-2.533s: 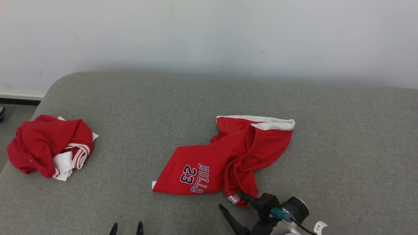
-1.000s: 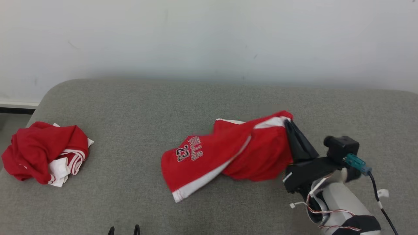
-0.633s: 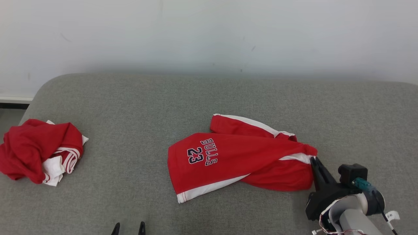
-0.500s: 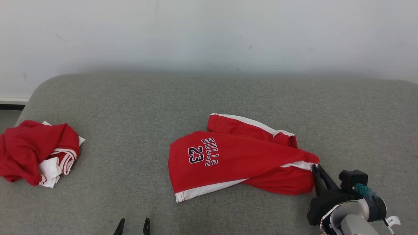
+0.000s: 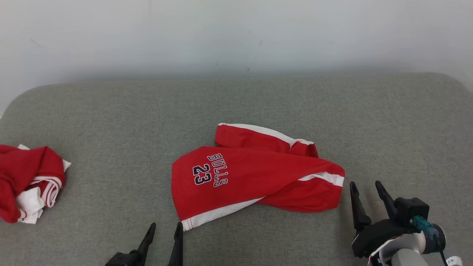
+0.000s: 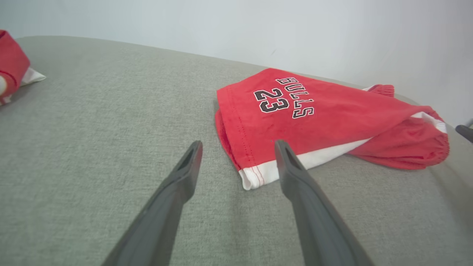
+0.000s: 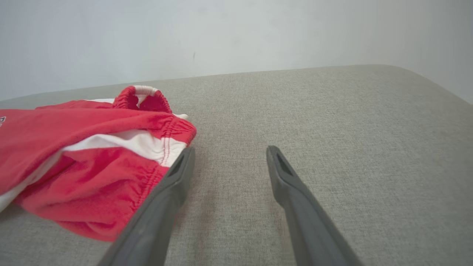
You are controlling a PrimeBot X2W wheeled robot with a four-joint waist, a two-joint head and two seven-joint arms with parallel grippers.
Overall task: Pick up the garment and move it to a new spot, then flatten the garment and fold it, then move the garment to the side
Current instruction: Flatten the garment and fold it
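The garment (image 5: 255, 173) is a pair of red shorts with white side stripes and the print "BULLS 23", lying rumpled on the grey cushion. In the left wrist view the garment (image 6: 317, 118) has its white-hemmed leg corner just ahead of the fingers. My left gripper (image 5: 165, 228) (image 6: 236, 147) is open, low at the bottom edge, short of that corner. My right gripper (image 5: 366, 186) (image 7: 229, 151) is open and empty just right of the waistband end; its left finger lies beside the garment (image 7: 92, 155).
A second crumpled red-and-white garment (image 5: 26, 181) lies at the far left of the grey cushion (image 5: 111, 122). A pale wall runs behind. The cushion's rounded right corner (image 5: 451, 79) is at the far back, well away from my right arm. Bare fabric stretches right of the shorts.
My right gripper dragged the shorts rightward and laid them down, then opened and let go of the waistband. The head camera turned right. The left gripper rose further into view.
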